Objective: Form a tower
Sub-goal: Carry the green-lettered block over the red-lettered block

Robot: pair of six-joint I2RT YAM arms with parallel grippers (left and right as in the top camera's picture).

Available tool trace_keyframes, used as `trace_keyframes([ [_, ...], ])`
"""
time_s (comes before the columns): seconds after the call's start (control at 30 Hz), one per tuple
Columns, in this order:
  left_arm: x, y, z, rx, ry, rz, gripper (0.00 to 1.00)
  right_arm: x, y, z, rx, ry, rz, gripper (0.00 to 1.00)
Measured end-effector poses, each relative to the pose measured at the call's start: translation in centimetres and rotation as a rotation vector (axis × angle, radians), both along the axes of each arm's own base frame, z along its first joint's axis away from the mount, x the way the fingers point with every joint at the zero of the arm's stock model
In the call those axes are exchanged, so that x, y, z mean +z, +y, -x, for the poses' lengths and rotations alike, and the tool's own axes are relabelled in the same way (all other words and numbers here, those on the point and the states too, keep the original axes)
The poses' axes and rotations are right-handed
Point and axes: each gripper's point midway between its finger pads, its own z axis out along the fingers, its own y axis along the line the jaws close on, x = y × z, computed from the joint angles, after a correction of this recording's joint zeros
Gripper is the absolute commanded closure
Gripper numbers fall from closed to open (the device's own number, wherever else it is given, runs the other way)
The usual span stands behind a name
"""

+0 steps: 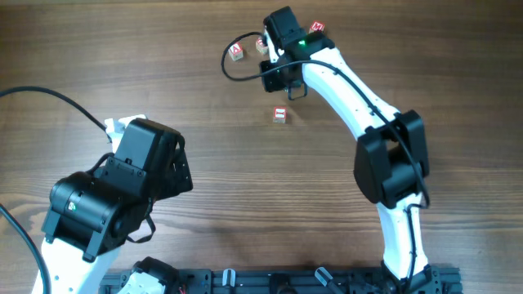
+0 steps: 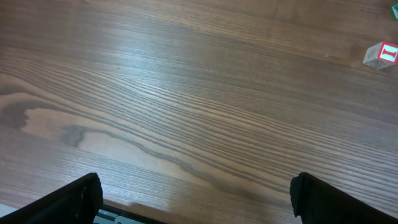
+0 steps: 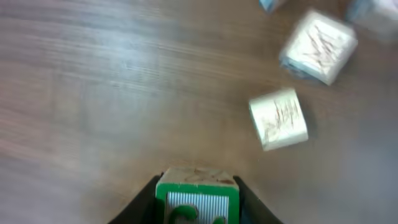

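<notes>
Two fingers of the left gripper [image 2: 199, 202] stand spread wide, holding nothing, well to the left of a lone red-marked cube [image 1: 280, 115] on the table [image 1: 163, 65], a tiny pale wooden block with a red-framed top. Beyond that cube and to its left lies a second red-marked cube [image 1: 235, 52]. Straight beyond the lone cube the right gripper [image 3: 198, 208] hangs low, its fingers pinching a green-marked cube [image 3: 198, 186], pale wood on top, green-bordered face. Farther beyond, to the right, sits a third red-marked cube [image 1: 317, 28]. Each cube seen lies singly; no tower stands yet
</notes>
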Motion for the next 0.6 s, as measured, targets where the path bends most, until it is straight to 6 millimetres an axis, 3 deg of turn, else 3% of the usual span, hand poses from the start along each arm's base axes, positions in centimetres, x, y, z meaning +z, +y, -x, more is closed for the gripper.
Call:
trace_keyframes([
  [0.17, 0.0, 0.0, 0.0, 0.000, 0.000, 0.000, 0.00, 0.3, -1.5, 2.6, -0.228, 0.137, 0.006, 0.80],
  [0.27, 0.0, 0.0, 0.0, 0.000, 0.000, 0.000, 0.00, 0.2, -2.0, 3.0, -0.300, 0.157, 0.022, 0.80],
  [0.6, 0.0, 0.0, 0.0, 0.000, 0.000, 0.000, 0.00, -0.3, -0.7, 4.2, -0.398, 0.055, 0.152, 0.79],
])
